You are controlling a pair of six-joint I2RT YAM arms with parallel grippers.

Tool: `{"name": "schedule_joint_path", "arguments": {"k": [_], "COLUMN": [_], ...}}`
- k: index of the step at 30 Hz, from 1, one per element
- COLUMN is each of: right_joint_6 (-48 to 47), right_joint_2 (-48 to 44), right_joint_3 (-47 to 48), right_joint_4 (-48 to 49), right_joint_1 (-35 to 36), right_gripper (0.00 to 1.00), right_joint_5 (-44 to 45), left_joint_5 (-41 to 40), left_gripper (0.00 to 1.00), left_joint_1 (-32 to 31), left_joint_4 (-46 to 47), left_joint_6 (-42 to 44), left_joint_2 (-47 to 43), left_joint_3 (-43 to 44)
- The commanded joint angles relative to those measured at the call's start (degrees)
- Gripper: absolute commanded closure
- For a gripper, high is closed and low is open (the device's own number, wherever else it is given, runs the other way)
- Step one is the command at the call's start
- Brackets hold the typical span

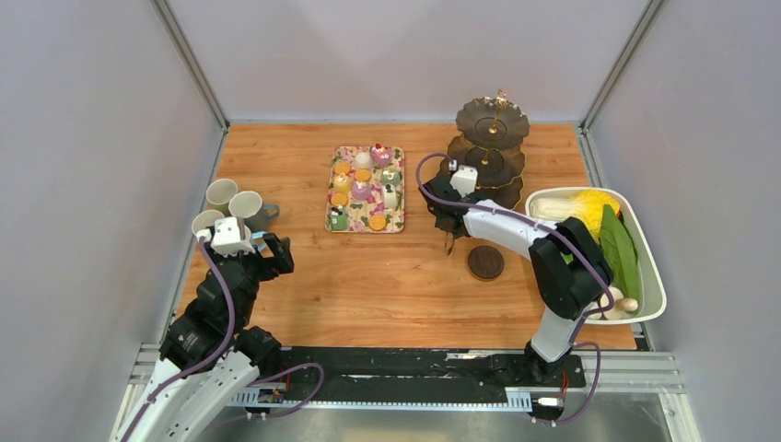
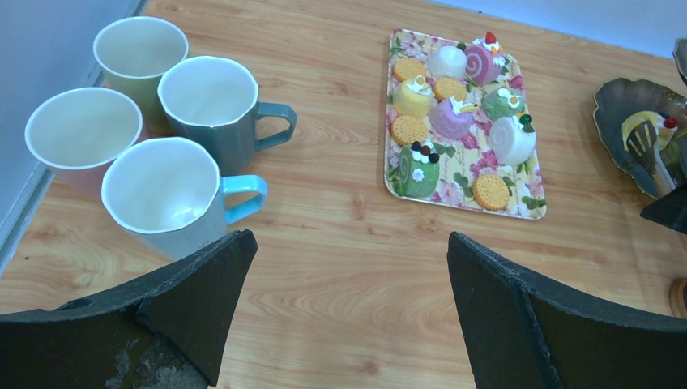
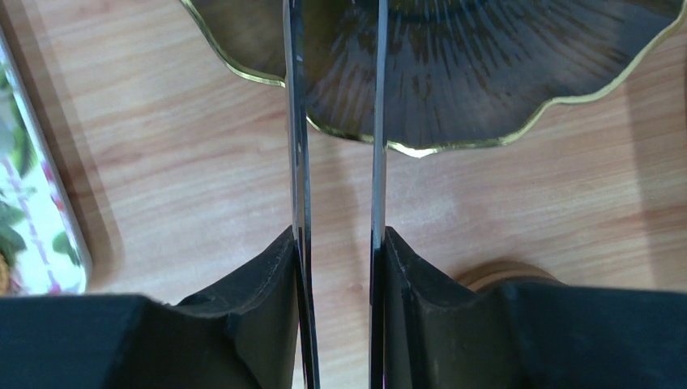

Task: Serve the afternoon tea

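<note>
Several colourful cakes [image 1: 366, 184] lie on a floral tray [image 2: 531, 207] mid-table. Four pastel mugs [image 2: 178, 121] stand together at the left. The dark three-tier stand [image 1: 490, 147] stands at the back right, and a dark coaster [image 1: 485, 262] lies in front of it. My left gripper [image 2: 348, 267] is open and empty over bare table, just right of the mugs [image 1: 230, 203]. My right gripper [image 3: 336, 243] is shut on metal tongs [image 3: 296, 121]. Their blades reach over the stand's bottom tier [image 3: 486, 73]. A yellow cake [image 2: 636, 126] sits on that tier at the tong tips.
A white tub of vegetables [image 1: 645, 276] stands at the right edge, beside my right arm. Grey walls close in the table at left, back and right. The coaster's edge shows just right of my right fingers [image 3: 502, 271].
</note>
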Motion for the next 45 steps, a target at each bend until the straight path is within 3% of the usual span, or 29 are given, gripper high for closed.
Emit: {"name": "schedule_joint_path", "arguments": {"k": [1,20,34,45], "right_joint_6": [3.89,5.99,5.58,5.22], "right_joint_2": [2.01,9.20,8.45,6.08], "right_joint_3": [5.51,9.72,8.13,7.57], "right_joint_4": [3.65,4.00,3.96,3.41], "right_joint_1": [-1.00,-5.27,-5.33,-5.33], "right_gripper": [0.77,0.73,0.63,0.49], "right_joint_5": [3.46,-0.92,-1.45,-2.18], "left_joint_5": [-0.54,0.24,0.14,0.28], "left_gripper": [0.00,0.00,0.00,0.00], "left_joint_1": [-0.13,-0.11,-0.10,-0.10], "left_joint_4": [-0.34,-0.08,-0.09,-0.09], "left_joint_6": [0.07,0.35,0.43,0.29], "left_joint_2": [-0.51,0.54,0.51,0.47], "left_joint_3": [0.27,0.16,0.21,0.17]}}
